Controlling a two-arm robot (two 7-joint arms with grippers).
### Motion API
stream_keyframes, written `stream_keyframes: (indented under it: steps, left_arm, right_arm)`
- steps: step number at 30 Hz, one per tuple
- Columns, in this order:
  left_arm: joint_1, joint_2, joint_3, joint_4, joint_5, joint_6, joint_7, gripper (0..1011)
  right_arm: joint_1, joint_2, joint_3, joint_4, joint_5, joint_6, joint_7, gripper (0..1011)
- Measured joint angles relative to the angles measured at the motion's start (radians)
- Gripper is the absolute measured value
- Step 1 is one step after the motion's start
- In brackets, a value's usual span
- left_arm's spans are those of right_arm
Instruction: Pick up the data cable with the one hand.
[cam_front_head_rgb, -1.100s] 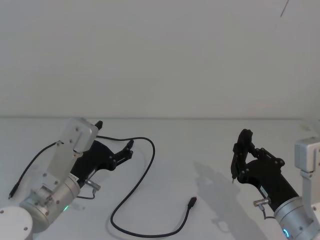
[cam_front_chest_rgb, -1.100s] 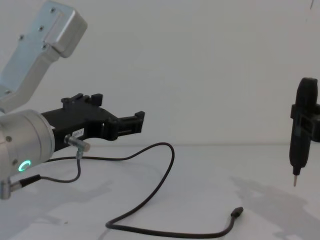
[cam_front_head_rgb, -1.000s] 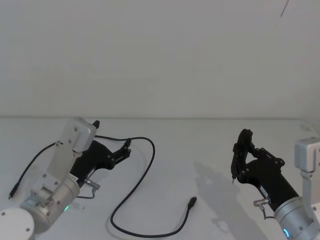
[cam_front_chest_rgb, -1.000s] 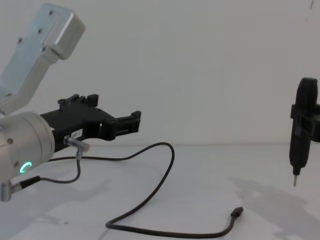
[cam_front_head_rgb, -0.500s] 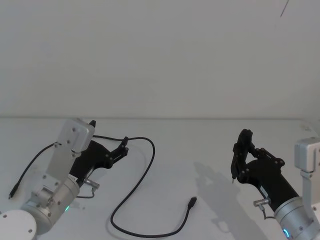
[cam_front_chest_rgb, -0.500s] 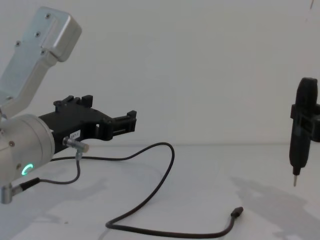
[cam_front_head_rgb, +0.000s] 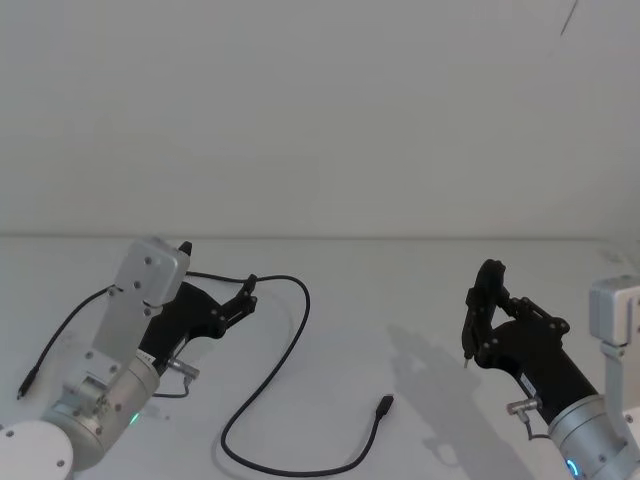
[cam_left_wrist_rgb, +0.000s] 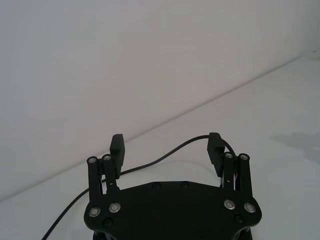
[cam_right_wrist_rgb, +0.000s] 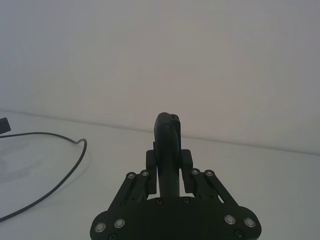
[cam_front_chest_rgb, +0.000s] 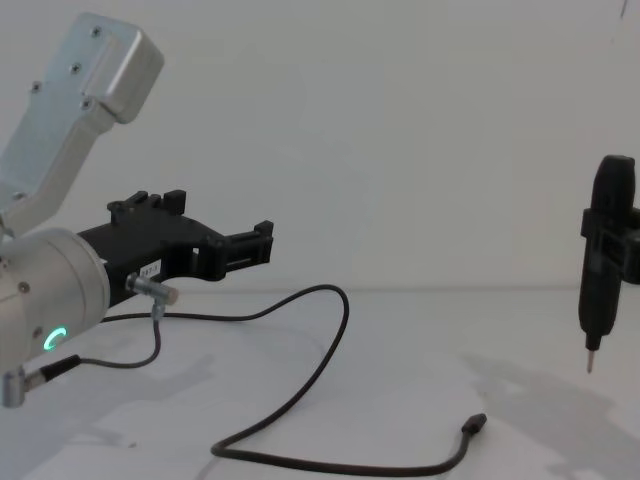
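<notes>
The left tool (cam_front_head_rgb: 219, 265) hangs above the left part of the desk (cam_front_head_rgb: 400, 280) with its two fingers spread wide and nothing between them. The data cable (cam_front_head_rgb: 306, 305) lies flat on the desk. Its far stretch runs below and just beyond the spread fingers. From there it bends near and left, then curls right to its small black plug (cam_front_head_rgb: 384, 404), which lies near the front middle. In the chest view there is clear air between the left tool and the cable (no contact). At the right, well apart from the cable, the right tool (cam_right_wrist_rgb: 168, 161) is pressed onto a slim black stylus (cam_front_chest_rgb: 603, 250), held upright with its thin metal tip pointing down above the desk.
</notes>
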Motion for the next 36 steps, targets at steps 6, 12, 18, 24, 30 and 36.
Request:
stream_keyframes:
  steps: [6, 12, 18, 24, 30, 36]
  left_arm:
    - [-0.002, 0.001, 0.001, 0.0, -0.001, 0.0, -0.008, 1001]
    - [-0.007, 0.012, 0.004, -0.003, -0.008, 0.0, -0.045, 1001]
    - [-0.01, 0.034, 0.01, -0.015, -0.026, 0.002, -0.104, 1001]
    - [-0.011, 0.064, 0.015, -0.036, -0.051, 0.012, -0.179, 1001]
    - [-0.01, 0.099, 0.02, -0.06, -0.081, 0.026, -0.264, 1001]
    - [-0.01, 0.137, 0.025, -0.086, -0.109, 0.043, -0.35, 1001]
  right_arm:
    - [0.0, 0.0, 0.0, 0.0, 0.0, 0.0, 0.0, 283]
    - [0.0, 0.0, 0.0, 0.0, 0.0, 0.0, 0.0, 283]
    - [0.0, 0.0, 0.0, 0.0, 0.0, 0.0, 0.0, 283]
    - [0.0, 0.0, 0.0, 0.0, 0.0, 0.0, 0.0, 283]
    - [0.0, 0.0, 0.0, 0.0, 0.0, 0.0, 0.0, 283]
    - [0.0, 0.0, 0.0, 0.0, 0.0, 0.0, 0.0, 283]
